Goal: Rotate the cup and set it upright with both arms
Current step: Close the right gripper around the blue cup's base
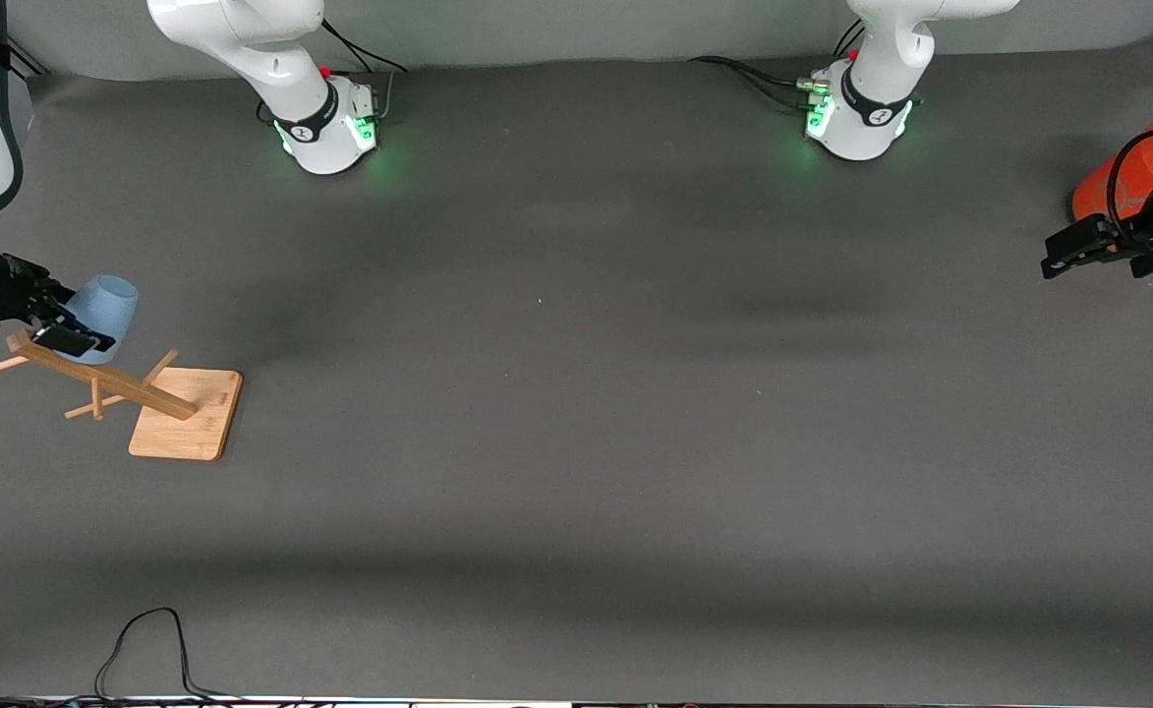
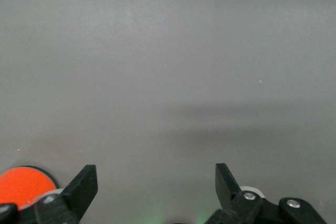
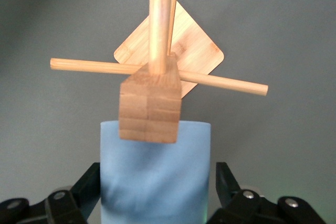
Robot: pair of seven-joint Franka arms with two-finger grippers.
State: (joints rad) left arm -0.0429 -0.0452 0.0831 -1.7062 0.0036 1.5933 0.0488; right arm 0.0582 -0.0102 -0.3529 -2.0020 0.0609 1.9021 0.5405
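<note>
The pale-blue cup (image 1: 104, 303) sits beside the top of a wooden peg stand (image 1: 188, 413) at the right arm's end of the table, its closed base tilted upward. My right gripper (image 1: 70, 320) is open, with one finger on each side of the cup. In the right wrist view the cup (image 3: 155, 177) fills the space between the fingers (image 3: 90, 182), with a thin gap at one side; the stand's post top (image 3: 150, 106) partly covers the cup. My left gripper (image 1: 1063, 258) is open and empty above the table at the left arm's end, and waits (image 2: 156, 182).
A large orange cylinder (image 1: 1122, 182) with a grey top stands beside the left gripper and shows in the left wrist view (image 2: 23, 184). The stand's pegs (image 3: 157, 74) stick out sideways. A black cable (image 1: 144, 649) lies near the table's front edge.
</note>
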